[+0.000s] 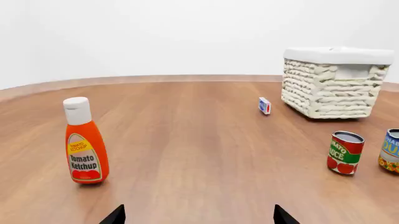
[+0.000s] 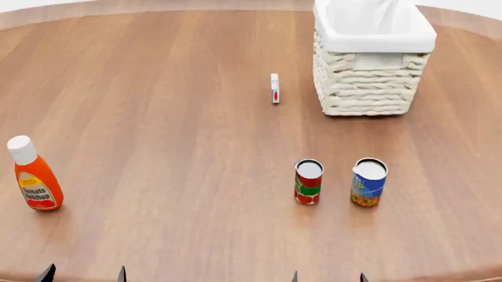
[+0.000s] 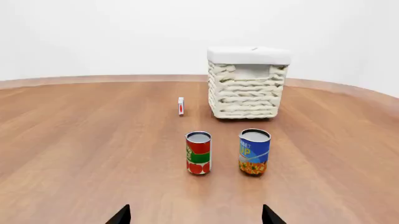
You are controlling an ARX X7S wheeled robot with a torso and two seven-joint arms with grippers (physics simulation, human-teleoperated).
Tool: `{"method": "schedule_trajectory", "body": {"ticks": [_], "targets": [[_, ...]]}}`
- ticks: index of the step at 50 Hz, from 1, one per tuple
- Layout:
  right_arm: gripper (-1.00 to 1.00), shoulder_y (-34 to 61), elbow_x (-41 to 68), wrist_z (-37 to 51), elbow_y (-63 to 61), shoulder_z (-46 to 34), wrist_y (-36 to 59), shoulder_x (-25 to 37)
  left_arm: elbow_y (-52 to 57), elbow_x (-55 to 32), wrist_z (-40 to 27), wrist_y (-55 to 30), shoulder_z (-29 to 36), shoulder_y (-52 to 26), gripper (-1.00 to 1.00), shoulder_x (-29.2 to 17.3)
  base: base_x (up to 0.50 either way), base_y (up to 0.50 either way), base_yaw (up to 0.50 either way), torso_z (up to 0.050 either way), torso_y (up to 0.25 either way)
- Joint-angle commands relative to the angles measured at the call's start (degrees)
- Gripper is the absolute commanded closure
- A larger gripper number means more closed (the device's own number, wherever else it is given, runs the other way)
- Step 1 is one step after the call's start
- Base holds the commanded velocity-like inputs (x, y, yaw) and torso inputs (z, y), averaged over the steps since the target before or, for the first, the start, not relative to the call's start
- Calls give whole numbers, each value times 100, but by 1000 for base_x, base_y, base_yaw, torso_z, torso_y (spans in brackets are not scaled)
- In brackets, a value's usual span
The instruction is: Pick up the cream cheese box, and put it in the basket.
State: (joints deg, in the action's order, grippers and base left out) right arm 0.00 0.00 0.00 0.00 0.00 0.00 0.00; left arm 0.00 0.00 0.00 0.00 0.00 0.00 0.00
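Observation:
The cream cheese box [image 2: 274,88] is a small thin white carton with blue and red print, standing on edge just left of the basket [image 2: 368,88]. It also shows in the left wrist view [image 1: 265,105] and the right wrist view [image 3: 181,106]. The basket is tall, cream-white wicker with a white liner [image 1: 333,84] [image 3: 246,91]. My left gripper [image 2: 84,275] and right gripper [image 2: 328,277] are both open and empty at the near table edge, far from the box. Only their dark fingertips [image 1: 115,216] [image 3: 121,216] show.
A tomato ketchup bottle [image 2: 33,175] stands at the near left. A red-green can [image 2: 308,182] and a blue-labelled can [image 2: 368,182] stand side by side between my right gripper and the basket. The round wooden table [image 2: 157,117] fills the view.

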Motion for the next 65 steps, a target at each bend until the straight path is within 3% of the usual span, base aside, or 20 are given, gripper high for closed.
{"method": "schedule_trajectory", "body": {"ticks": [1, 23, 65], "targets": [[-100, 2, 0, 68, -19, -68, 20, 44, 29, -78, -77, -29, 78, 0, -100, -77, 0, 0, 0, 0, 0], [-100, -77, 410, 278, -102, -497, -112, 393, 1, -353, -424, 31, 446, -5, -100, -369, 0, 0, 0, 0, 0], [-100, -251, 894, 657, -783, -526, -99, 717, 438, -619, -874, 74, 559, 95, -100, -690, 0, 0, 0, 0, 0]]}}
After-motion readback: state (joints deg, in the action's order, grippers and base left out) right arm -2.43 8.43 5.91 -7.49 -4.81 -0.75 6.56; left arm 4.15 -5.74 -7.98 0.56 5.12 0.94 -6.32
